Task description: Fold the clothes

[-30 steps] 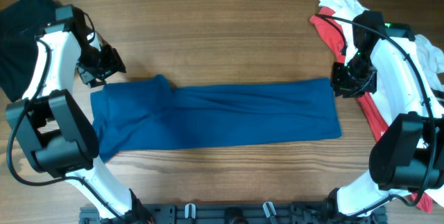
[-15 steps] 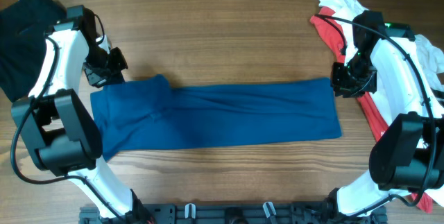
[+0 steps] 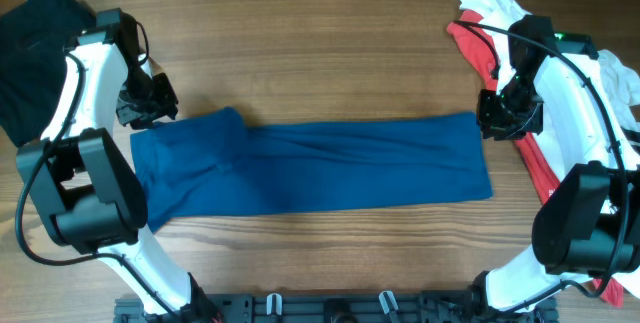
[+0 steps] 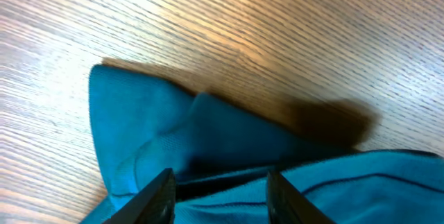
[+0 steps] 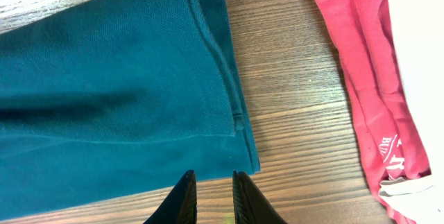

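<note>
Our left gripper (image 4: 218,197) has edged over the blue polo shirt's (image 3: 310,168) corner, half-open, empty; right gripper (image 5: 213,195) narrowly parted, empty.

Overhead looks straight down; wrist views close, downward; all share blue shirt (image 3: 310,168).

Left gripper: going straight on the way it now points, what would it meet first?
The blue polo shirt: its rumpled corner lies directly ahead of the left gripper. How high the tips hang above the cloth is unclear, so contact may come almost at once.
</note>
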You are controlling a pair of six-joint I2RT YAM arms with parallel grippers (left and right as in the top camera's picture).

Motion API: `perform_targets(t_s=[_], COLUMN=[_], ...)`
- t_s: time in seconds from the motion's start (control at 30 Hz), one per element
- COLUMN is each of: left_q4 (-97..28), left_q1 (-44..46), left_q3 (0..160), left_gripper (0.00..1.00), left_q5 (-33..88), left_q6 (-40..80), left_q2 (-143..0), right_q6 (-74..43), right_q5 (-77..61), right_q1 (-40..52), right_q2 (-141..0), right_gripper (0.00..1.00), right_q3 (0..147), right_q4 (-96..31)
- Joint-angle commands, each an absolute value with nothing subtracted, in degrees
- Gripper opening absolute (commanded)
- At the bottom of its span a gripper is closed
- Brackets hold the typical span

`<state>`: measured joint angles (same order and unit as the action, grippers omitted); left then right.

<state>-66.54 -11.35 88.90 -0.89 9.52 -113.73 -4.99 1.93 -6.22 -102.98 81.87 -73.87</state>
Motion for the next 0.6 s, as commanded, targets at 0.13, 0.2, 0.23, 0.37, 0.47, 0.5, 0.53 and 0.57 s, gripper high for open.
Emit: perform_targets(t_s=[0.13,0.2,0.23,0.37,0.47,0.5,0.53,0.57], left_q4=[-65.5,-65.6,-65.6,-65.6,-67.1,-67.8,-68.0,-67.9], left_q1=[-11.4,-11.5,-11.5,-11.5,-11.5,-11.5,-11.5,-11.5], left_q3=[88.8,88.8,88.8,88.8,88.8,88.6,88.1,87.4], left_gripper=[0.43,0.44,0.44,0.42,0.34,0.31,0.29,0.27], left_q5=[-5.4,-5.9,-5.9,-5.9,-5.3,-4.5,-3.6,-2.7], left_q6=[9.4,9.9,10.5,11.6,11.6,11.6,11.6,11.6], left_q2=[-114.1,-114.1,-114.1,-114.1,-114.1,-114.1,-114.1,-114.1], right_q6=[-4.4,-4.4,-4.4,-4.4,-4.4,-4.4,-4.5,-4.4], right_q5=[1.3,1.3,1.3,1.3,1.3,1.2,1.2,1.3], right_q1=[-6.4,-6.4,-6.4,-6.4,-6.4,-6.4,-6.4,-6.4], right_q2=[-101.8,-101.8,-101.8,-101.8,-101.8,-101.8,-101.8,-101.8], right_gripper=[0.18,0.18,0.18,0.18,0.18,0.18,0.18,0.18], right_q3=[81.6,81.6,81.6,81.6,81.6,81.6,81.6,81.6], right_q4=[-73.7,-73.7,-73.7,-73.7,-73.7,-73.7,-73.7,-73.7])
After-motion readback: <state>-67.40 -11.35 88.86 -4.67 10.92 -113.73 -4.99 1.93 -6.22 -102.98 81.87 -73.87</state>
